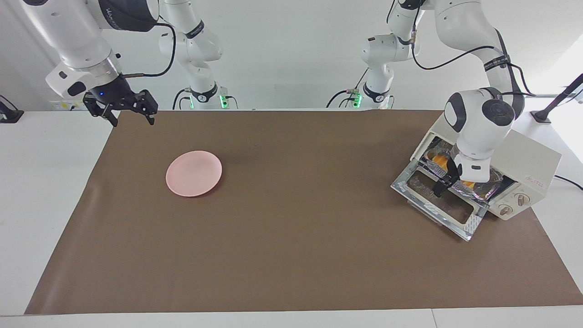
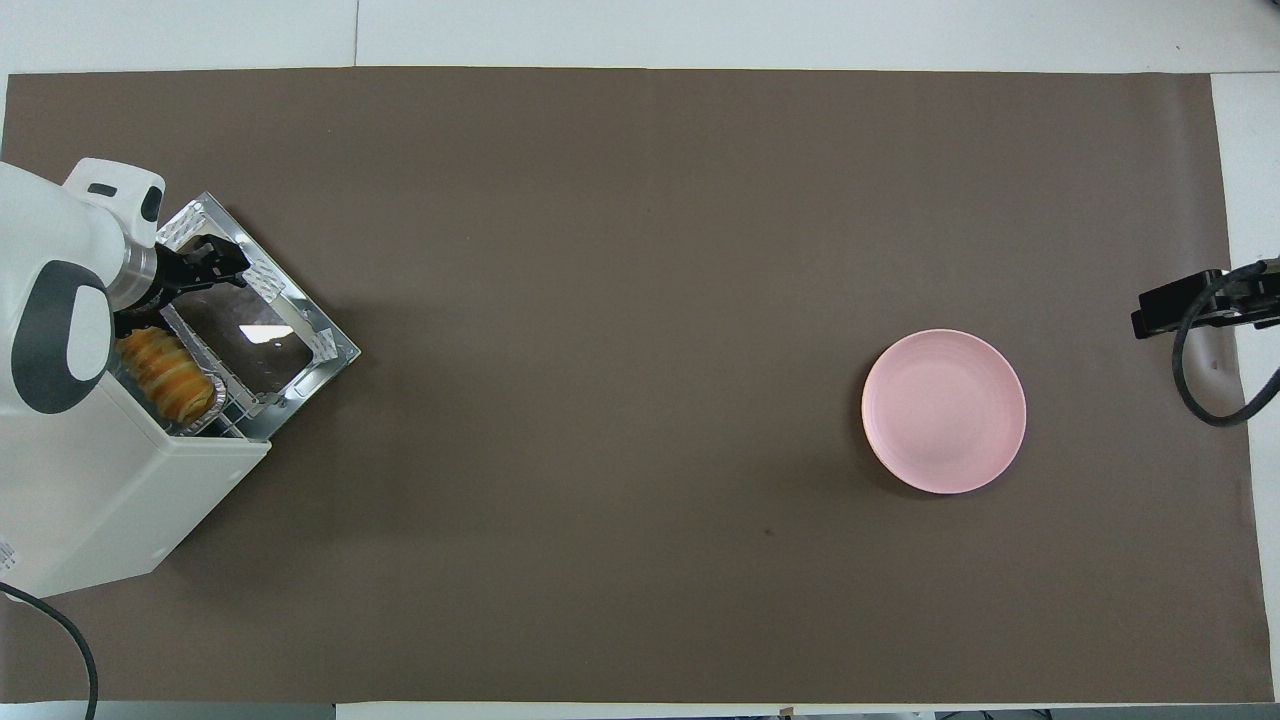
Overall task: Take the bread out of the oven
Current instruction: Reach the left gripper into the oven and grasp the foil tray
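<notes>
The cream-white oven [image 1: 530, 157] [image 2: 110, 500] stands at the left arm's end of the table with its glass door [image 1: 473, 223] [image 2: 300, 330] dropped flat onto the mat. Inside, the orange-yellow ridged bread [image 1: 438, 159] [image 2: 165, 375] lies in a crinkled foil tray [image 1: 489, 187] [image 2: 215, 395] on the rack. My left gripper [image 1: 442, 184] [image 2: 215, 265] is open, pointing down over the tray's front rim and the hinge end of the door; its wrist hides the middle of the bread. My right gripper [image 1: 130, 116] [image 2: 1165, 310] waits open above the mat's edge at the right arm's end.
A pink plate [image 1: 193, 173] [image 2: 943, 410] lies on the brown mat [image 1: 296, 228] toward the right arm's end. The oven's two knobs [image 1: 512, 204] face away from the robots. A black cable [image 1: 569, 182] runs off from the oven's side.
</notes>
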Robot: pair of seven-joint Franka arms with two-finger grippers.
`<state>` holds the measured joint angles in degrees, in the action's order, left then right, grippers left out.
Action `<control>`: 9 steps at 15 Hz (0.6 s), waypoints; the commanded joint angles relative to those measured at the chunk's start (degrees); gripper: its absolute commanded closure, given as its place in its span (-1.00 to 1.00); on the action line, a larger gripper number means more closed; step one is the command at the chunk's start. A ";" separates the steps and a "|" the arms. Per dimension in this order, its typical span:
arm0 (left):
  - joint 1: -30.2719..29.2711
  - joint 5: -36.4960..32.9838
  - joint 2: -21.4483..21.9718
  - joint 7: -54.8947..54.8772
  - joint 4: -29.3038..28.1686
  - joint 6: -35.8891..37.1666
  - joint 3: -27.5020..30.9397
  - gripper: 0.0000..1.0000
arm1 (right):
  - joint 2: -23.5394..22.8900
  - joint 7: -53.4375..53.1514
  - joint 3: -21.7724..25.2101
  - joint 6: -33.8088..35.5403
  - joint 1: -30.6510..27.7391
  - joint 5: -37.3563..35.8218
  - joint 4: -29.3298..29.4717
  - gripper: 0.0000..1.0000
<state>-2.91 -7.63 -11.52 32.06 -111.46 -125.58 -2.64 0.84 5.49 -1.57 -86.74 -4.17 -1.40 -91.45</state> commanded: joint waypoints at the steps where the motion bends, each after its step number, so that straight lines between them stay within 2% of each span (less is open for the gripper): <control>1: -1.74 -1.34 0.98 0.81 -3.14 -3.26 -0.26 -0.44 | 1.18 -0.57 -0.37 -0.27 -1.89 -0.09 -1.28 -1.00; 3: -1.93 -1.34 0.98 0.37 -3.23 -3.27 -0.35 0.13 | 1.18 -0.57 -0.45 -0.19 -1.99 -0.09 -1.28 -1.00; 5: -1.84 -1.34 0.98 0.28 -3.32 -3.09 -0.35 0.56 | 1.18 -0.48 -0.63 0.51 -1.38 -0.09 -1.28 -1.00; 6: -1.84 -1.34 0.98 0.19 -3.23 -3.00 -0.35 0.88 | 1.18 -0.48 -0.89 1.39 -1.37 -0.09 -1.27 -1.00; 7: -1.75 -1.34 0.98 0.19 -3.06 -3.00 -0.35 1.00 | 1.27 -0.31 -0.89 1.92 -1.37 -0.09 -1.36 -1.00; 9: -0.88 -1.25 0.45 0.28 -1.49 -2.30 -0.43 1.00 | 1.27 -0.39 -0.98 1.92 -1.37 -0.09 -1.36 -1.00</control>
<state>-4.19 -7.84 -11.36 32.06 -112.52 -127.07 -2.80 0.84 5.46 -2.03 -85.16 -5.04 -1.40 -91.47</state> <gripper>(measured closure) 0.921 0.000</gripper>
